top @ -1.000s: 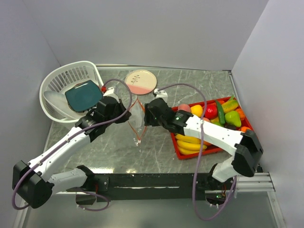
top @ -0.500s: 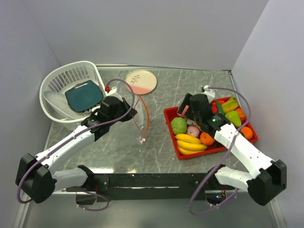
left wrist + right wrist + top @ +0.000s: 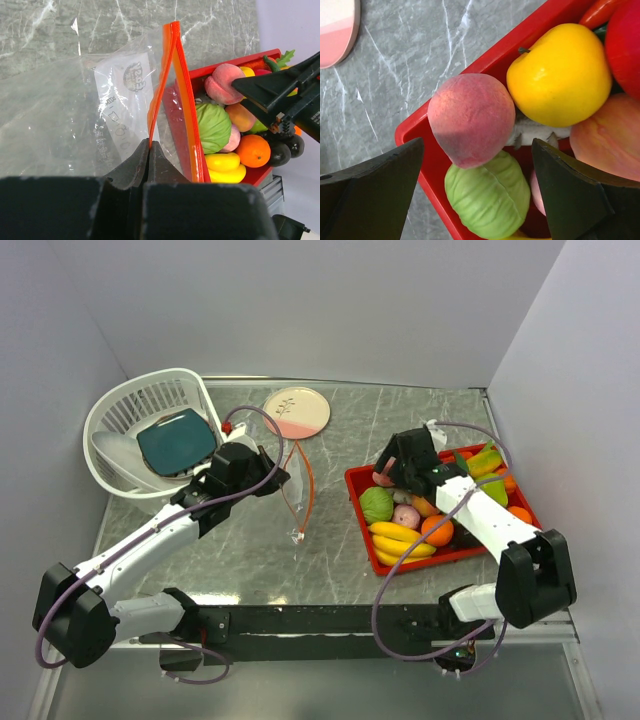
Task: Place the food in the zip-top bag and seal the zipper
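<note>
While our left gripper (image 3: 150,150) pinches one lip of the zipper (image 3: 172,75), with the mouth of the zip-top bag (image 3: 296,490) parted near the table's middle, our right gripper (image 3: 475,170) hangs spread wide just above a pink peach (image 3: 470,125) at the ten o'clock corner of the red tray (image 3: 358,515). We see the food (image 3: 400,537) heaped in that tray, at the bag's three o'clock.

Bright, even light from overhead, shadows soft, white glare streaking the clear floppy plastic bag (image 3: 55,115) just ahead of the left gripper (image 3: 150,146), whose black fingers (image 3: 131,170) sit dark and soft-focus up close, like the right gripper's (image 3: 477,150).
</note>
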Action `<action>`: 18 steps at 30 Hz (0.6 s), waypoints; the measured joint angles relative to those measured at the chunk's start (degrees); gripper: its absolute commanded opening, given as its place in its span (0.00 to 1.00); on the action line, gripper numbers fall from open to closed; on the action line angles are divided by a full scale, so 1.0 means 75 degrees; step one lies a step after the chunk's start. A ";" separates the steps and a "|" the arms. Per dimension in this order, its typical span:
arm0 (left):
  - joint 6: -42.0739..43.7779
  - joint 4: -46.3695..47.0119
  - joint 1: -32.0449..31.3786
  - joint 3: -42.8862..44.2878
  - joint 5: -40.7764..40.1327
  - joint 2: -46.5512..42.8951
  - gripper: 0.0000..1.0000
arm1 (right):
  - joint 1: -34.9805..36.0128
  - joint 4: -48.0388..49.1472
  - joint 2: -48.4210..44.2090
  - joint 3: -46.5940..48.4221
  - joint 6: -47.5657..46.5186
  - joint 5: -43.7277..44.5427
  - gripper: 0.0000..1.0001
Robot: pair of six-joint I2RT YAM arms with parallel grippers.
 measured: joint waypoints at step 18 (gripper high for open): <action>0.0000 0.0003 0.0000 -0.0003 0.0003 0.0003 0.01 | 0.0000 0.0379 0.0303 -0.0017 0.0210 0.0070 0.28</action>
